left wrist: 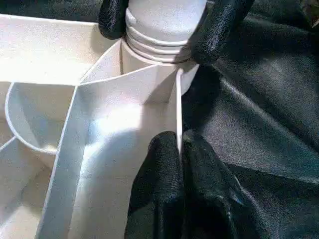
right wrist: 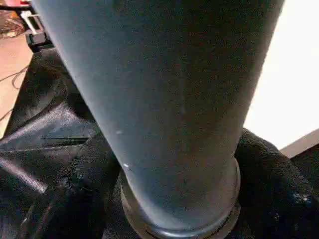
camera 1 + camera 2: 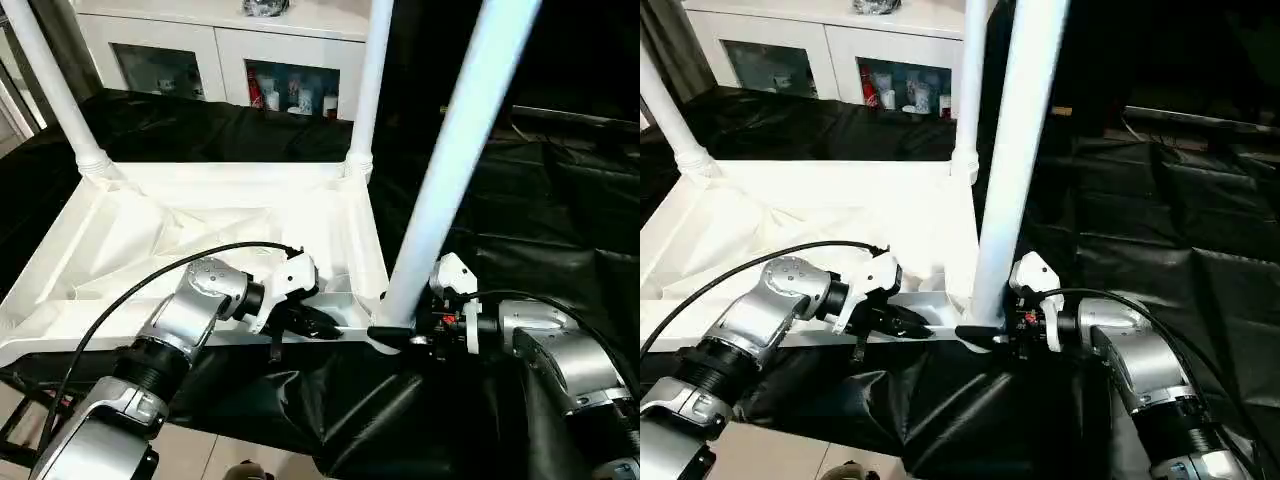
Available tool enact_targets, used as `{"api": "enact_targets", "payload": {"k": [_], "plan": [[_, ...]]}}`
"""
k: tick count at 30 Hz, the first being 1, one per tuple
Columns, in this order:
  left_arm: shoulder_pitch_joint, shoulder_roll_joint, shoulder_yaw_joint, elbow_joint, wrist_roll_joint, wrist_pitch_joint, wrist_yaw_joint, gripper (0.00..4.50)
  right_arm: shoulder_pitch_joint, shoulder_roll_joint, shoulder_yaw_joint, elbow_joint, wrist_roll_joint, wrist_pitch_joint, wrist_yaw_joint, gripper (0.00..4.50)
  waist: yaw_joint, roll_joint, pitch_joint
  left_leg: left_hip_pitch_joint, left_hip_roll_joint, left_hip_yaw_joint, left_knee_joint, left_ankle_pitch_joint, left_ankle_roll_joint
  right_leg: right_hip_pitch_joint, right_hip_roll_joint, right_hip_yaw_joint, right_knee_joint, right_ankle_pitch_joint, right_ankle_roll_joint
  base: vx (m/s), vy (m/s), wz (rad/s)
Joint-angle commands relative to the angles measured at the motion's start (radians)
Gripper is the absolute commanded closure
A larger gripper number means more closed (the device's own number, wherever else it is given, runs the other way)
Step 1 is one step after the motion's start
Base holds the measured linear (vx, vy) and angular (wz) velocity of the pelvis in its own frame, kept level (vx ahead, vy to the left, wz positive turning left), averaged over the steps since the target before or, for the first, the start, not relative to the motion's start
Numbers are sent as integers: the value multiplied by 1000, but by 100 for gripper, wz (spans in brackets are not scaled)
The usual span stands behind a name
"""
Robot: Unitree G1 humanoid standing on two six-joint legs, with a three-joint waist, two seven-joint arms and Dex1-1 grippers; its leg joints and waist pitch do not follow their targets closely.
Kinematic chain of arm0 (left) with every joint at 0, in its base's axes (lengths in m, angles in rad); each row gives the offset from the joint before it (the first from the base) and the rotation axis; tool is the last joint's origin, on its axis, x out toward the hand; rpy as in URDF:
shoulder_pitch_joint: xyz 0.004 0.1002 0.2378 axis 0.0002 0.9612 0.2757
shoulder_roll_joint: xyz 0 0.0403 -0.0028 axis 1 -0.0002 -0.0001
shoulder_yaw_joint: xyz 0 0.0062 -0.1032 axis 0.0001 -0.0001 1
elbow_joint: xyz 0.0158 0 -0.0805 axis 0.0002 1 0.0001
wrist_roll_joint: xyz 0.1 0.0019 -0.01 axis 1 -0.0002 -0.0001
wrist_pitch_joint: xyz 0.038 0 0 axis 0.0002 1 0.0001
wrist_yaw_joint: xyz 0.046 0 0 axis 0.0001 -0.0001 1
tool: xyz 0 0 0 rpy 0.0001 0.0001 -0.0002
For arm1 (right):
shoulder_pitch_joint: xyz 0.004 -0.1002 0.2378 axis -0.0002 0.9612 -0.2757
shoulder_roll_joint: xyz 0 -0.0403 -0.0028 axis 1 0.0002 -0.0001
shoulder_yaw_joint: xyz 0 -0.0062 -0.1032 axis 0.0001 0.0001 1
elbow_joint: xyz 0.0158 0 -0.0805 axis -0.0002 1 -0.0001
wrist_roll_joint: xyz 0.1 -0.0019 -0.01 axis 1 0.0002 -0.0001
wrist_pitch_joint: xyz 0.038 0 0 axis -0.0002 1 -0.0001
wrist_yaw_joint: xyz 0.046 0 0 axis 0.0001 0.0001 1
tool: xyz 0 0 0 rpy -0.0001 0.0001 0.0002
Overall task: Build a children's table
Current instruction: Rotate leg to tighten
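Three legs stand in the upturned tabletop (image 3: 150,230); a fourth is probably left. Left pincer (image 1: 178,149) is clenched on its rim, right pincer (image 3: 395,335) grasps the near leg (image 3: 450,150).

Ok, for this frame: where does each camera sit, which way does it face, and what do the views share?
Left eye: on the head, looking forward and down at the upturned tabletop; both silver forearms show.
Right eye: beside it, same scene, slightly shifted.
Left wrist: along the left gripper, shut on the tabletop's rim, toward the near leg.
Right wrist: close on that leg's base, right gripper around it.
Shared: the near leg, and the right gripper's fingers show in the left wrist view too.
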Motion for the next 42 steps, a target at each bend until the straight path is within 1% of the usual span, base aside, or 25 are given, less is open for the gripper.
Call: {"api": "enact_targets", "payload": {"k": [1, 3, 7, 8, 9, 11, 12, 13, 14, 15, 17, 19, 21, 22, 24, 25, 26, 27, 29, 30, 35, 37, 38, 39, 42], "plan": [[-1, -12, -7, -28, -24, 3, -4, 450, 12, 11, 19, -23, -4, 15, -9, 147, 1, -12, -66, 4, 28, -3, -68, -215, 39, 54, -62, 51, -77, -263, -185, 0, 0, 0], [-7, -27, 3, -15, -20, 5, 37, 450, 14, 32, 14, -16, -11, 9, -52, 166, 0, -12, -66, 4, 27, -3, -68, -218, 37, 53, -62, 52, -78, -272, -182, 0, 0, 0], [-42, -96, 47, 32, -7, 27, 197, 450, -14, 129, -6, 74, -90, 18, -297, 180, -9, -15, -61, 2, 21, -7, -74, -252, 3, 52, -64, 47, -91, -392, -139, 0, 0, 0], [-58, -118, 56, 56, 2, 29, 245, 450, -24, 160, -13, 103, -103, 24, -358, 180, -9, -16, -60, 4, 20, -7, -74, -258, 0, 52, -65, 46, -95, -415, -128, 0, 0, 0], [-67, -130, 59, 69, 7, 30, 270, 450, -30, 179, -18, 120, -110, 24, -394, 180, -11, -14, -58, 11, 19, -6, -73, -275, -2, 44, -65, 47, -102, -458, -115, 0, 0, 0], [-91, -160, 66, 105, 20, 30, 334, 450, -49, 228, -33, 159, -122, 35, -485, 181, -13, -15, -59, 12, 17, -7, -73, -282, -4, 45, -65, 48, -104, -480, -102, 0, 0, 0], [-117, -192, 74, 140, 27, 32, 394, 450, -70, 276, -52, 196, -126, 47, -573, 181, -13, -12, -59, 13, 19, -9, -75, -283, -6, 43, -66, 48, -104, -478, -99, 0, 0, 0], [-138, -215, 81, 167, 32, 32, 444, 450, -86, 309, -67, 223, -124, 60, -632, 181, -20, -11, -56, 16, 15, -8, -76, -305, -18, 38, -62, 46, -108, -500, -96, 0, 0, 0], [-171, -250, 95, 209, 34, 36, 519, 450, -114, 356, -89, 266, -120, 76, -712, 181, -21, -10, -59, 18, 15, -10, -76, -306, -23, 41, -63, 45, -109, -499, -93, 0, 0, 0], [-184, -264, 99, 224, 32, 36, 539, 450, -128, 374, -97, 288, -120, 77, -746, 181, -21, -9, -59, 20, 16, -10, -77, -313, -24, 40, -64, 45, -110, -496, -94, 0, 0, 0], [-205, -288, 101, 247, 33, 31, 562, 450, -156, 408, -110, 326, -119, 65, -788, 182, -19, -6, -62, 15, 19, -11, -78, -300, -15, 44, -64, 49, -104, -428, -104, 0, 0, 0], [-221, -305, 100, 267, 40, 11, 558, 450, -187, 430, -109, 367, -126, 40, -800, 182, -21, -7, -64, 13, 18, -10, -78, -293, -14, 45, -63, 50, -98, -393, -115, 0, 0, 0], [-224, -305, 95, 268, 42, 4, 544, 450, -196, 428, -95, 377, -139, 15, -785, 182, -20, -7, -68, 11, 17, -8, -76, -261, -11, 50, -61, 51, -92, -328, -131, 0, 0, 0], [-221, -299, 88, 264, 43, -8, 520, 450, -196, 420, -81, 375, -148, -9, -758, 147, -19, -9, -69, 7, 17, -6, -73, -236, 0, 54, -61, 53, -84, -264, -151, 0, 0, 0], [-217, -291, 84, 262, 43, -16, 499, 450, -196, 415, -82, 371, -146, -17, -740, 112, -18, -8, -70, 5, 16, -4, -70, -205, 12, 57, -60, 53, -78, -211, -168, 0, 0, 0], [-210, -274, 77, 264, 42, -36, 457, 450, -195, 401, -83, 362, -144, -30, -710, 112, -17, -9, -70, 5, 16, -3, -70, -203, 17, 57, -61, 52, -78, -211, -172, 0, 0, 0], [-206, -266, 74, 263, 40, -42, 440, 450, -194, 393, -80, 356, -145, -36, -698, 91, -17, -8, -69, 4, 16, -4, -71, -206, 19, 59, -61, 51, -80, -226, -170, 0, 0, 0], [-206, -266, 74, 263, 40, -42, 440, 450, -194, 393, -80, 356, -145, -36, -698, 91, -17, -8, -69, 4, 16, -4, -71, -206, 19, 59, -61, 51, -80, -226, -170, 0, 0, 0], [-182, -232, 59, 238, 28, -62, 351, 450, -179, 347, -64, 309, -129, -44, -597, 91, -15, -9, -66, 6, 18, -4, -74, -234, 23, 59, -61, 52, -86, -274, -156, 0, 0, 0], [-177, -223, 56, 231, 26, -63, 329, 450, -175, 334, -60, 297, -123, -45, -565, 91, -16, -6, -67, 5, 18, -5, -74, -232, 24, 60, -63, 52, -84, -271, -156, 0, 0, 0], [-131, -163, 35, 163, -2, -83, 183, 450, -116, 208, -11, 166, -86, -51, -321, 91, -12, -7, -71, 6, 23, -3, -69, -207, 42, 62, -61, 53, -73, -181, -192, 0, 0, 0], [-125, -152, 30, 152, -3, -85, 162, 450, -105, 183, -8, 145, -79, -46, -280, 91, -5, -6, -72, 5, 26, -2, -66, -194, 53, 62, -60, 52, -70, -156, -205, 0, 0, 0], [-116, -137, 26, 140, -4, -91, 141, 450, -90, 142, 2, 116, -71, -41, -224, 91, -3, -5, -70, 4, 26, -1, -66, -193, 56, 59, -59, 52, -69, -157, -210, 0, 0, 0], [-107, -118, 20, 126, -9, -93, 110, 450, -70, 89, 13, 85, -63, -35, -157, 91, 3, -7, -70, 6, 27, -1, -66, -201, 54, 62, -60, 51, -71, -172, -207, 0, 0, 0], [-94, -94, 14, 107, -11, -93, 62, 450, -45, 30, 19, 49, -54, -27, -74, 91, 11, -7, -67, 6, 29, 0, -66, -222, 55, 58, -62, 52, -75, -218, -200, 0, 0, 0]]}}
